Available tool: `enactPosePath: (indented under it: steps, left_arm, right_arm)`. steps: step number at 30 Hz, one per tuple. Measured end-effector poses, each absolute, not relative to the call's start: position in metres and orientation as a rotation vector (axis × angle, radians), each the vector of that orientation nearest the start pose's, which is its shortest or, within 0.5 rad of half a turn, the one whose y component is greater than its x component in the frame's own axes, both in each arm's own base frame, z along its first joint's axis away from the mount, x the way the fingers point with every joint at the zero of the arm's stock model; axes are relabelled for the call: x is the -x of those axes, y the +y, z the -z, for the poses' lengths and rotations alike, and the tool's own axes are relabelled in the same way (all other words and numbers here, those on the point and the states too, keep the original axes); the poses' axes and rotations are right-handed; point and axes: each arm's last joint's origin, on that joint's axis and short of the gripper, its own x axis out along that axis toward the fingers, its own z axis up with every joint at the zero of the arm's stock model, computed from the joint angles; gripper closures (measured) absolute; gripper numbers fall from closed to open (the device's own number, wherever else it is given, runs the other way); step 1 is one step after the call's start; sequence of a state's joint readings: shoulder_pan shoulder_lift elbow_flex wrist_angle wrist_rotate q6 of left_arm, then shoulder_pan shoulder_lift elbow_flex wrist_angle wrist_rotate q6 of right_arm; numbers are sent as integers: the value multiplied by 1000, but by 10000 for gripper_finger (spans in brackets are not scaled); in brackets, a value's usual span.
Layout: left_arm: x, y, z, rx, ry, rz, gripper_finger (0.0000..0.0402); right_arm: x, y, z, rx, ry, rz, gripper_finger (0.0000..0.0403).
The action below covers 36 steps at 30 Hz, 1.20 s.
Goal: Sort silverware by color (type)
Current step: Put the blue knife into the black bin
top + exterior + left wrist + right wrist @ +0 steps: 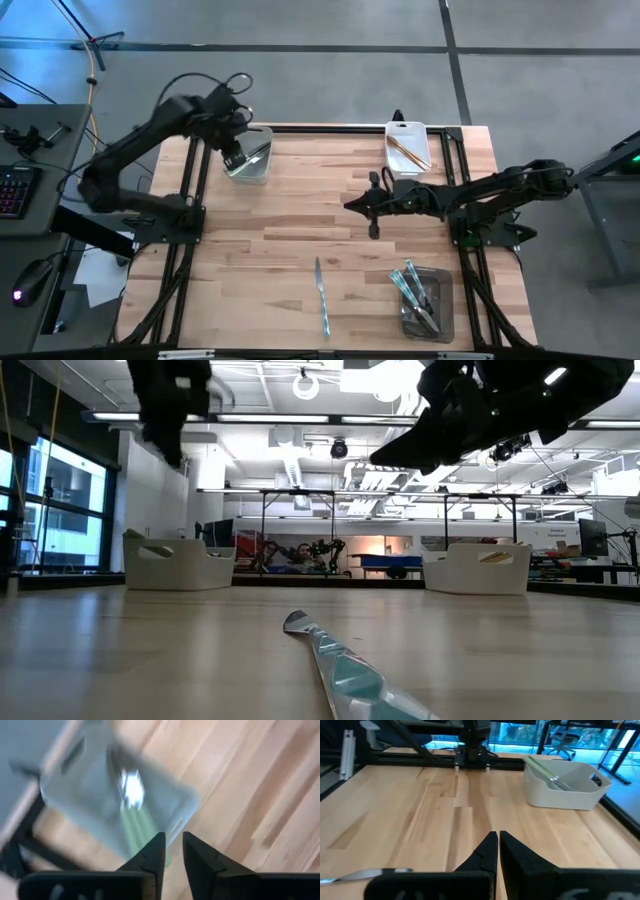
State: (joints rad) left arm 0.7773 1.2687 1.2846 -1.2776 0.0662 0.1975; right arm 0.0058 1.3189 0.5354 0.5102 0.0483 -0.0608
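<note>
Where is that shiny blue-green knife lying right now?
In the high view the blue-green knife lies alone on the bare wood near the table's front edge, about mid-width, just left of the clear bin holding other blue-green pieces.

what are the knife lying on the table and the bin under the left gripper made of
The knife looks like metal with a shiny blue-green finish: in the low view its faceted handle glints teal. The bin under the left gripper looks like pale matte plastic, going by its soft rounded walls; it seems to hold silver pieces. The table is light wood planks.
</note>
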Motion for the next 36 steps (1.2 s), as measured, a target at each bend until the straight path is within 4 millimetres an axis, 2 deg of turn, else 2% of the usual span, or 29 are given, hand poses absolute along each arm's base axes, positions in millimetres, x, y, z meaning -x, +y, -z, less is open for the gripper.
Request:
enactPosePath:
  steps: [5,9,12,17,24,28,32,36]
  left_arm:
    - [-155,105,-363,202,936,-437,375]
    - [-157,75,-368,128,742,-346,390]
    - [-161,58,-353,95,655,-266,395]
    - [-172,36,-314,52,538,-190,396]
    - [-187,11,-256,-4,372,-104,396]
    - [-189,-1,-229,-13,260,-87,396]
    - [-186,-8,-217,6,157,-67,396]
    - [-184,-13,-212,6,130,-79,396]
  right_arm:
    - [-263,14,-202,61,281,-9,401]
    - [-261,27,-202,88,281,18,401]
    - [-260,37,-202,101,282,15,401]
    - [-257,52,-201,92,282,-31,395]
    - [-257,66,-195,88,321,-4,332]
    - [-276,78,-199,105,410,-16,298]
    - [-302,95,-200,172,538,-75,289]
    - [-329,117,-199,236,627,-244,289]
